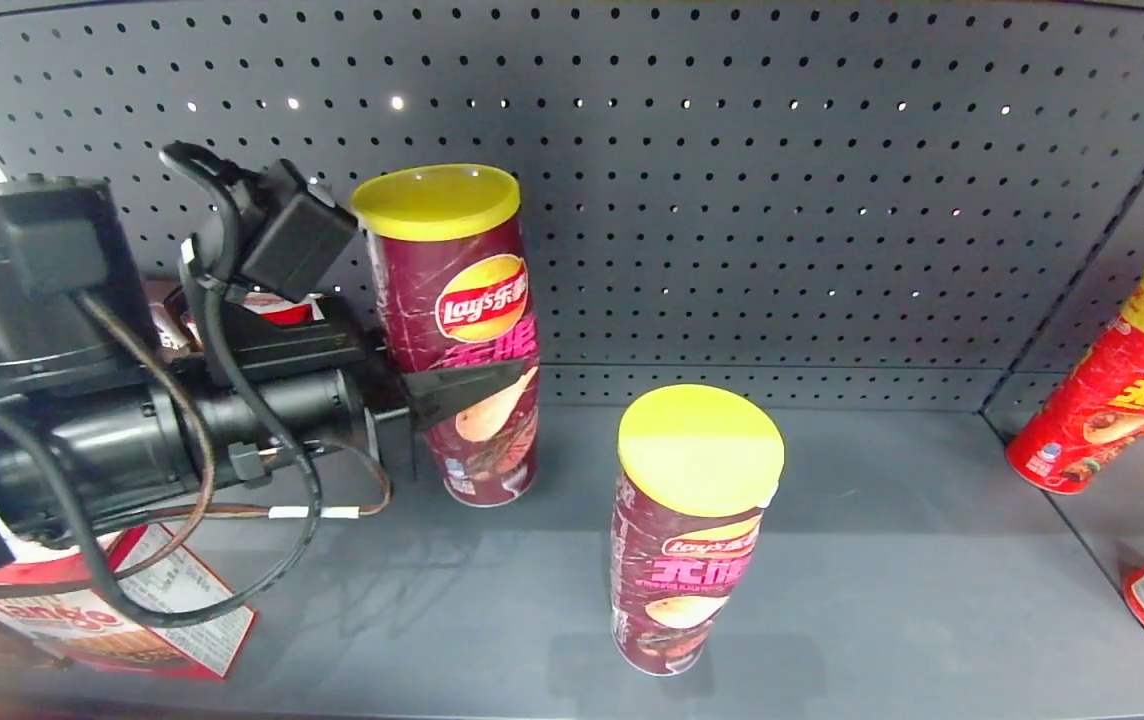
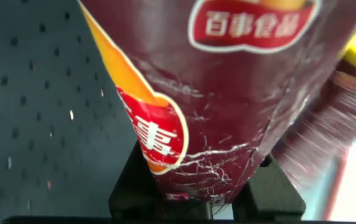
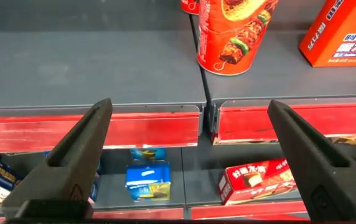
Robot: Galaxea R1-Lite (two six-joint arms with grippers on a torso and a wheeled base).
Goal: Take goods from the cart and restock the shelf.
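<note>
Placement step: the left claw point(image 1: 462, 385) is clamped on the maroon chip can point(image 1: 452, 300), which is still in the air above the shelf point(image 1: 932, 560); the next move probably calls for carrying it on and lowering it onto the shelf.

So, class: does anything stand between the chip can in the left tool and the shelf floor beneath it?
Nothing visible does. The maroon chip can, clamped in the left tool, has its base still above the bare shelf floor by the pegboard. The second maroon can stands apart, further forward.
</note>
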